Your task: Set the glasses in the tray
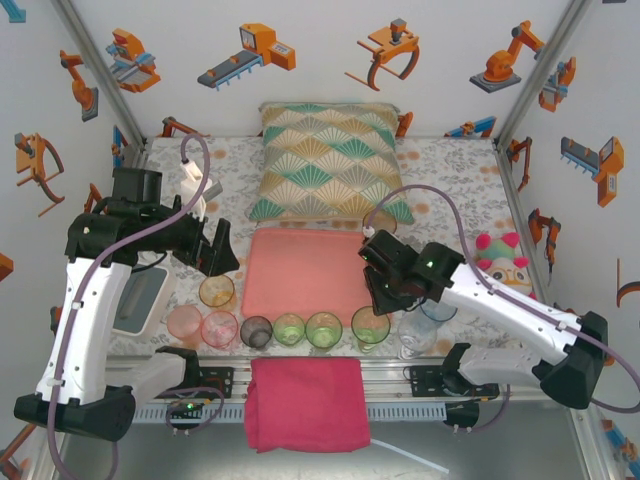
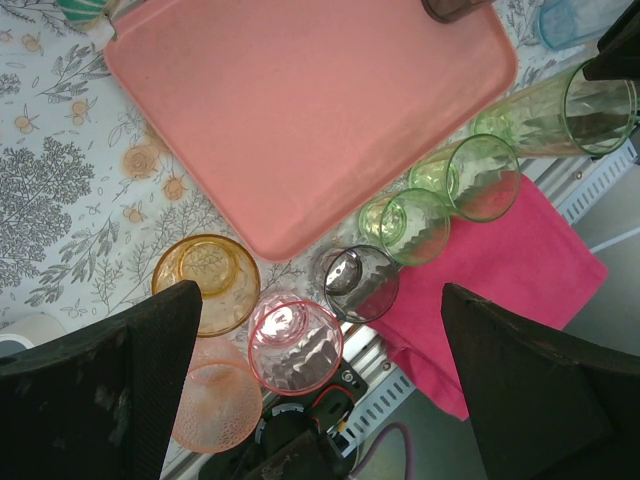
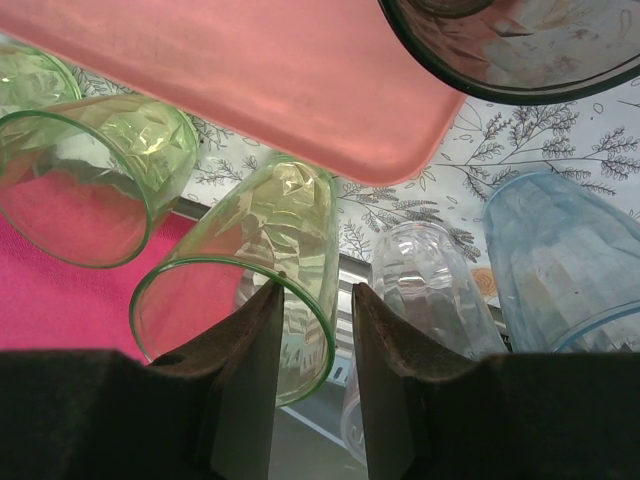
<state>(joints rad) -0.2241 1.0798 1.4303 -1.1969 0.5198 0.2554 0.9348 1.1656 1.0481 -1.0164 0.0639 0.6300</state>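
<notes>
Right arm reaches low toward near table edge. Right gripper [image 3: 313, 300] has fingers nearly together, closing on wall of green glass [image 3: 290, 230], which is upright, just off near right corner of tray [image 1: 300, 270]. Left arm is bent, wrist pointing down. Left gripper [image 2: 320, 295] is wide open, holding nothing, above amber glass [image 2: 205, 280] and pink glass [image 2: 295, 345]. Other glasses [image 1: 289, 329] stand in row along near edge of tray.

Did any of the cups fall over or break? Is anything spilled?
No, nothing stands out. The glasses stand upright, most in a row along the near side of the tray. None looks cracked or tipped, nothing is spilled, and the tray lies flat.
</notes>
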